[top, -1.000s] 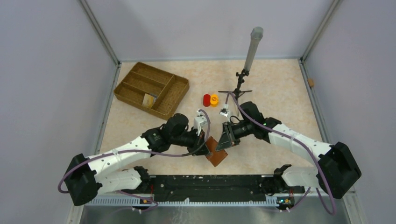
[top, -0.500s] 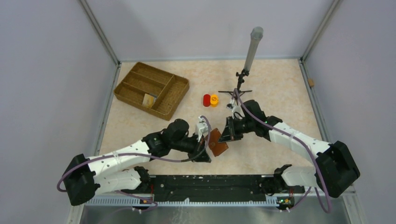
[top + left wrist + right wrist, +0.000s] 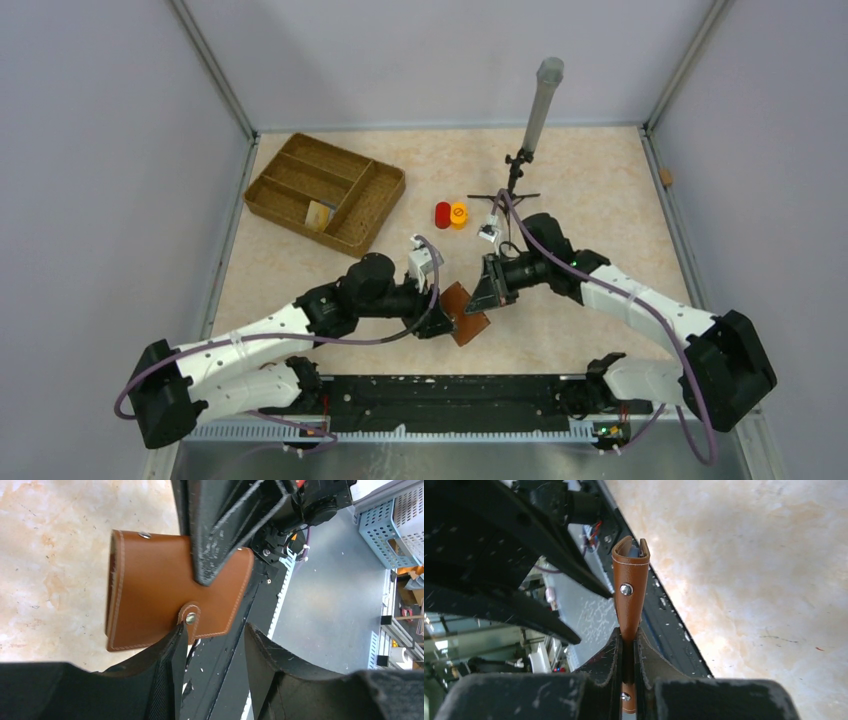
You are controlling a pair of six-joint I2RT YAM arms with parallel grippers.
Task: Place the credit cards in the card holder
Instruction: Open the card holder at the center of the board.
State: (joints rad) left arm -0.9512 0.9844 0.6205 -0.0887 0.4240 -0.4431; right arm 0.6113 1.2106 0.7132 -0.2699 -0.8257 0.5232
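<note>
The card holder (image 3: pixel 466 314), a reddish-brown folded wallet, hangs above the table near its front edge. My right gripper (image 3: pixel 488 297) is shut on the wallet's upper part. The right wrist view shows the card holder (image 3: pixel 629 597) edge-on, pinched at my right gripper (image 3: pixel 628 642). In the left wrist view my left gripper (image 3: pixel 215 635) stands open just below the card holder (image 3: pixel 150 590), one fingertip (image 3: pixel 179 632) by the clasp tab and nothing between the fingers. One yellowish credit card (image 3: pixel 319 214) lies in the wicker tray.
The divided wicker tray (image 3: pixel 290 165) sits at the back left. A red cap (image 3: pixel 442 214) and an orange cap (image 3: pixel 459 214) stand mid-table. A thin stand with a grey cylinder (image 3: pixel 545 95) rises behind them. A black rail (image 3: pixel 450 392) runs along the near edge.
My left gripper has opened and let go of the card holder. The right gripper keeps its hold, and the wallet has shifted a little.
</note>
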